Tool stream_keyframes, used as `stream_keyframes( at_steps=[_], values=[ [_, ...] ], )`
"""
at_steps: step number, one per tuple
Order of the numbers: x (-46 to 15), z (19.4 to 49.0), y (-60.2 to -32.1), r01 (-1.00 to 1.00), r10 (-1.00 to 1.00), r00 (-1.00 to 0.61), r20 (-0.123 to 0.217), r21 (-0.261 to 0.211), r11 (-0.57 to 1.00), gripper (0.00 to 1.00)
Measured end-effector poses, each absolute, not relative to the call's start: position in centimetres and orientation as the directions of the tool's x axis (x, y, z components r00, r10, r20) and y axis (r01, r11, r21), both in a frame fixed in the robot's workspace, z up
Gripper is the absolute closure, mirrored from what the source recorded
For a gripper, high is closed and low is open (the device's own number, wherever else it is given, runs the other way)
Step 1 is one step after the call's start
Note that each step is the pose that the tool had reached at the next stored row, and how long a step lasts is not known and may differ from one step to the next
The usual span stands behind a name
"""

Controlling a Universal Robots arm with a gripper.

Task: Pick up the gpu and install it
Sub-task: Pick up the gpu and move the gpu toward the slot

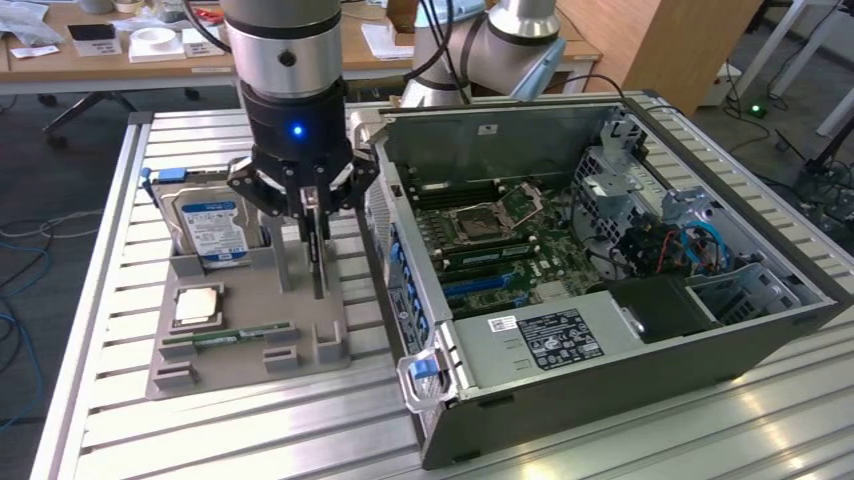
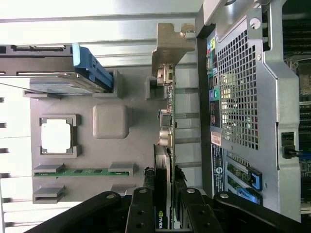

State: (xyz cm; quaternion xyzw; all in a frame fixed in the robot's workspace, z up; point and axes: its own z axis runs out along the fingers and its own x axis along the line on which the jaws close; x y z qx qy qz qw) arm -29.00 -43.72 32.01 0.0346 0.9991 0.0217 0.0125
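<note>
The gpu stands on edge in the grey fixture, seen as a narrow dark strip. My gripper comes straight down over it from above. In the wrist view the gpu runs edge-on away from the camera, ending in its silver bracket. There my gripper has its black fingers pressed against both faces of the card's near end, shut on it. The open computer case lies just beside the fixture, on the exterior view's right.
The fixture also holds a hard drive with a blue-white label, a square processor and a green memory stick. The case's perforated rear wall stands close to the card. Desks and another arm's base stand behind the table.
</note>
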Motion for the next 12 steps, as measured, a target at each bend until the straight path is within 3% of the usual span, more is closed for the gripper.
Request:
stream_keyframes(
  at_steps=[12],
  values=[
    [-29.0, 33.3, -43.7, 0.069, 0.07, -0.997, -0.024, 0.044, 0.997, 0.74]
  ],
)
